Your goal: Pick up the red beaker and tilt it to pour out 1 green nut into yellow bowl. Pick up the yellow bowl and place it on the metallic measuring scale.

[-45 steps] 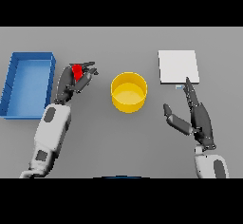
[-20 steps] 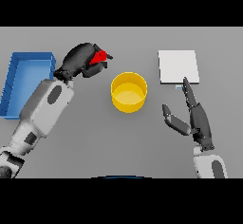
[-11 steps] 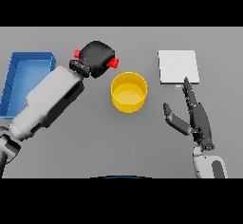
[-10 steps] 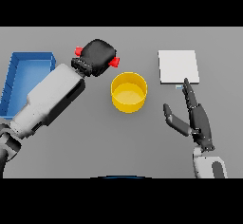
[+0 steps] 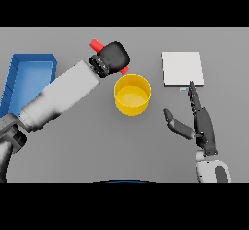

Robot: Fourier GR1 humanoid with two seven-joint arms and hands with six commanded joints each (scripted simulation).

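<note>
One step in hand — the pour | your left hand (image 5: 114, 57) clasps the red beaker (image 5: 97, 44), tilted just behind the yellow bowl (image 5: 132, 94) | right hand (image 5: 200, 122) relaxed, idle | next — you tip further until a nut drops.

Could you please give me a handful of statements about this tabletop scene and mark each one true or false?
1. The left robot hand is curled round the red beaker. True.
2. The red beaker is held sideways just beyond the yellow bowl. True.
3. The yellow bowl already sits on the metallic measuring scale. False: it stands on the grey table, left of the scale.
4. The right robot hand grips the bowl. False: it is open, apart from the bowl, near the scale.
5. A blue bin lies at the table's left. True.
</note>
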